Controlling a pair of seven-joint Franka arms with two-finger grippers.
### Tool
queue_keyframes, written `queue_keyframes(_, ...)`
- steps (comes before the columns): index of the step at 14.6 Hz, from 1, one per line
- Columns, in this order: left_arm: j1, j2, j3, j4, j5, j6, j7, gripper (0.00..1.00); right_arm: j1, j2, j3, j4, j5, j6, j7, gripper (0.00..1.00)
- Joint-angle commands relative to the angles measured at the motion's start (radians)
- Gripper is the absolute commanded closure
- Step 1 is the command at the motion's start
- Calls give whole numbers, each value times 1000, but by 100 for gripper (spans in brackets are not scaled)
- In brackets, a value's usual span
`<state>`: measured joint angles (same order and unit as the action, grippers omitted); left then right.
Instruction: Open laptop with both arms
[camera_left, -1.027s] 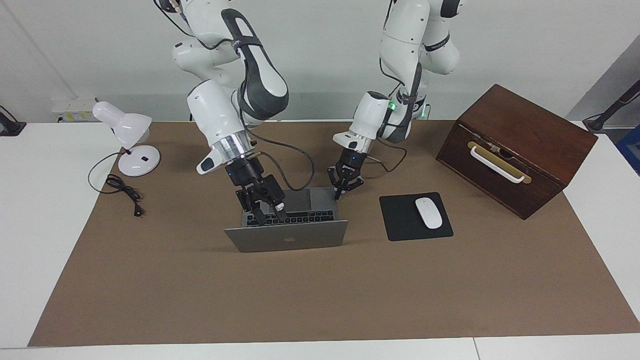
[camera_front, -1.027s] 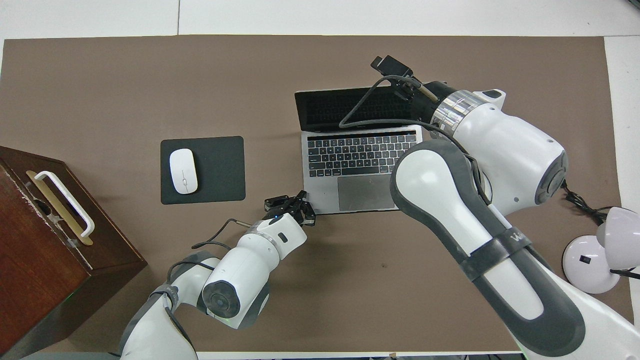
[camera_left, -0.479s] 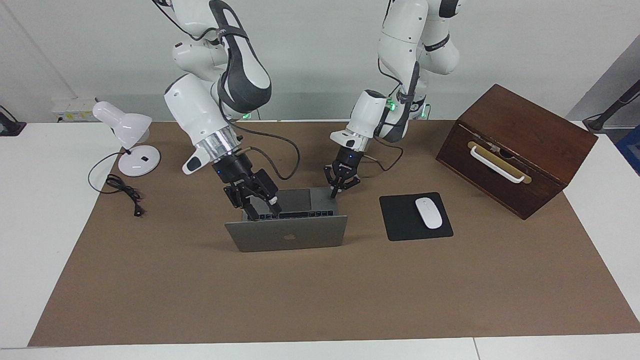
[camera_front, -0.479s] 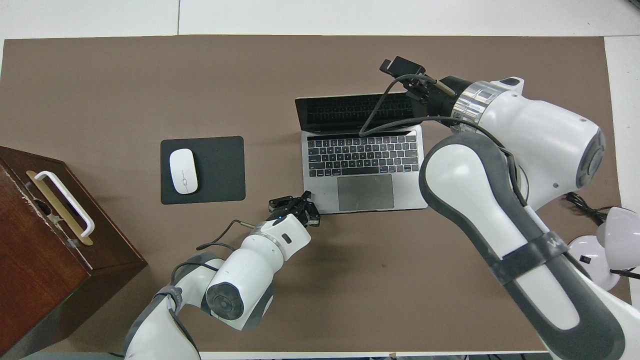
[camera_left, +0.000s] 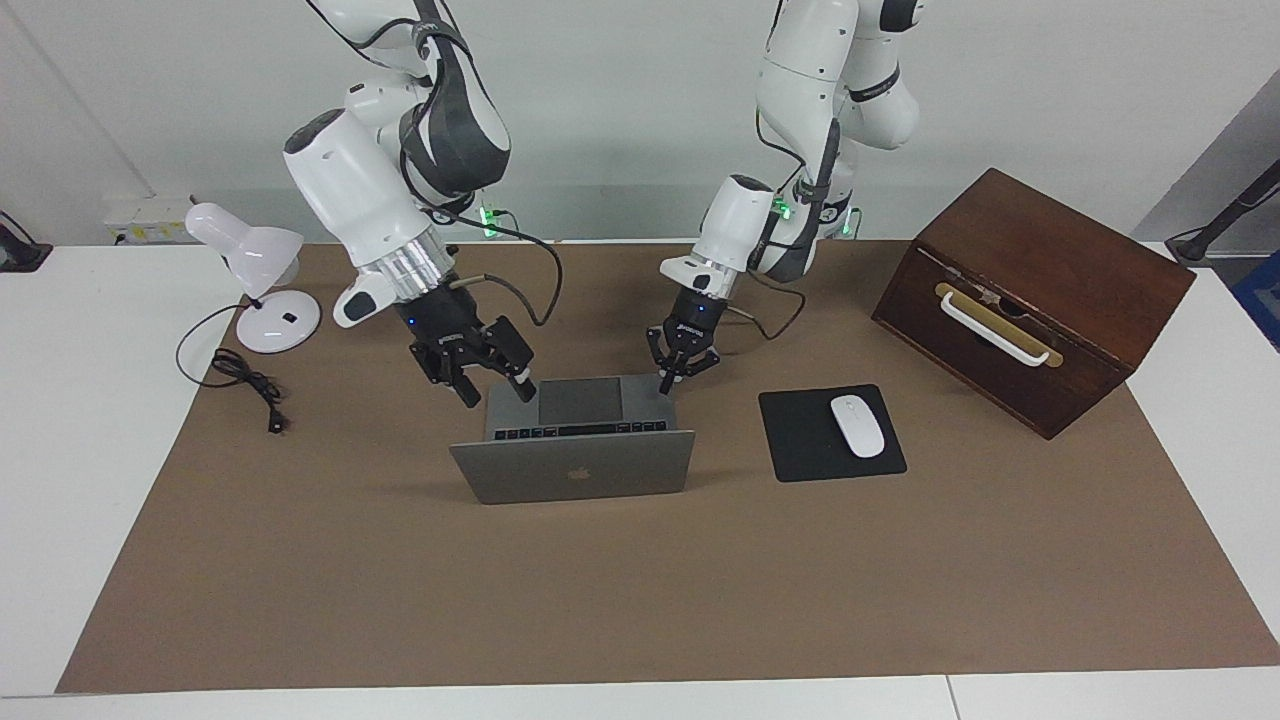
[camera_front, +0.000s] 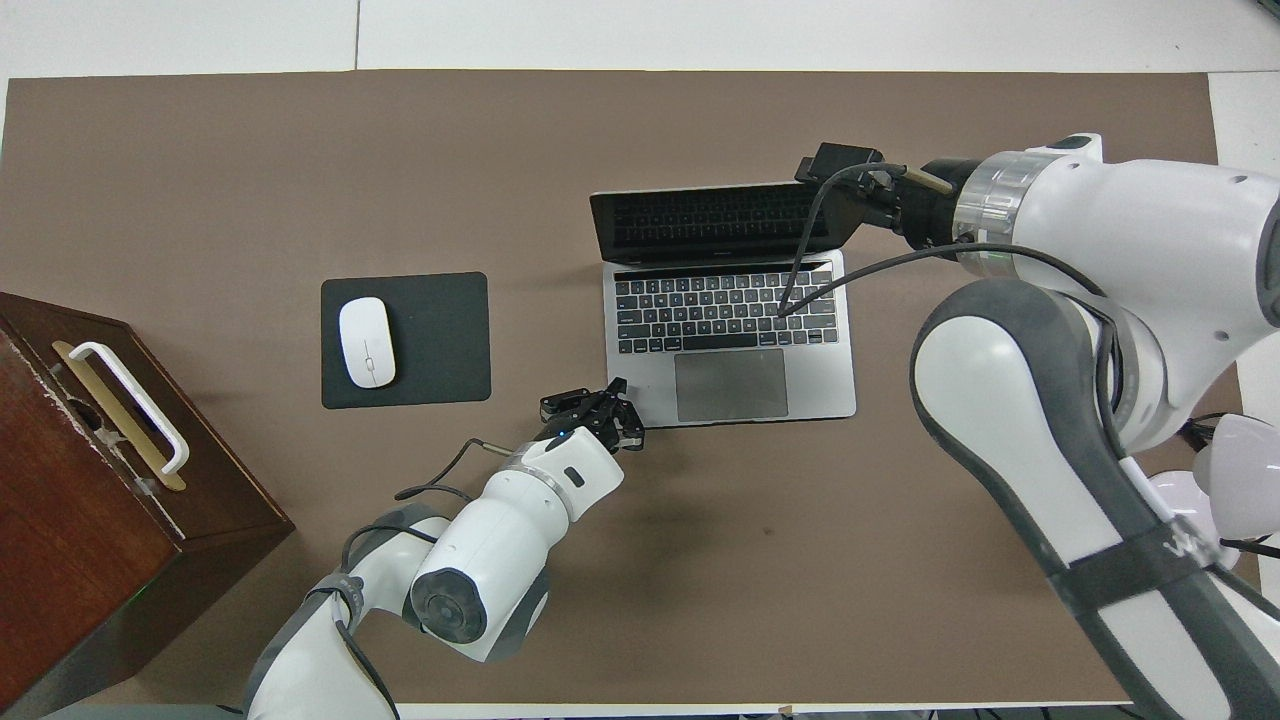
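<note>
The silver-grey laptop (camera_left: 575, 468) stands open in the middle of the brown mat, its lid with the apple logo nearly upright. Its black keys (camera_front: 725, 310) and grey trackpad (camera_front: 731, 385) show in the overhead view. My right gripper (camera_left: 497, 390) is open and empty, in the air over the laptop's corner at the right arm's end. My left gripper (camera_left: 667, 382) is shut, with its tip on the base's corner nearest the robots at the left arm's end; it also shows in the overhead view (camera_front: 612, 395).
A black mouse pad (camera_left: 800, 445) with a white mouse (camera_left: 858, 425) lies beside the laptop toward the left arm's end. A brown wooden box (camera_left: 1040, 290) with a white handle stands past it. A white desk lamp (camera_left: 255, 270) and its cord (camera_left: 245, 380) are at the right arm's end.
The lid has stayed nearly upright. My right gripper has moved toward the right arm's end. My left gripper has stayed at the base's corner.
</note>
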<state>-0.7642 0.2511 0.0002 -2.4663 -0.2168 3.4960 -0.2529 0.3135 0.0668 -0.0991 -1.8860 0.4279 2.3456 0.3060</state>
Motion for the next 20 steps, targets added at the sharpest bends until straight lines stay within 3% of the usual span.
queue_keyframes(1, -6, -38, 4, -33, -24, 0, -3, 100, -62, -71, 9, 7, -119, -162, 12, 0)
queue_keyframes(3, 0, -55, 4, -46, -24, -21, -6, 100, -106, -122, 10, 8, -188, -271, 2, 0)
queue_keyframes(5, 5, -104, 6, -48, -24, -122, -6, 100, -135, -159, 10, 15, -245, -365, -30, 0)
queue_keyframes(9, 78, -274, 11, -33, -24, -467, 38, 100, -180, -228, 10, 19, -379, -508, -102, 0)
queue_keyframes(12, 149, -374, 11, -7, -24, -702, 121, 100, -205, -260, 10, 19, -486, -532, -183, 0)
queue_keyframes(16, 259, -481, 15, 100, -21, -1082, 236, 100, -273, -220, 10, 40, -511, -387, -293, 0)
queue_keyframes(20, 360, -541, 15, 217, 100, -1354, 247, 100, -297, -110, 9, 207, -446, -529, -303, 0)
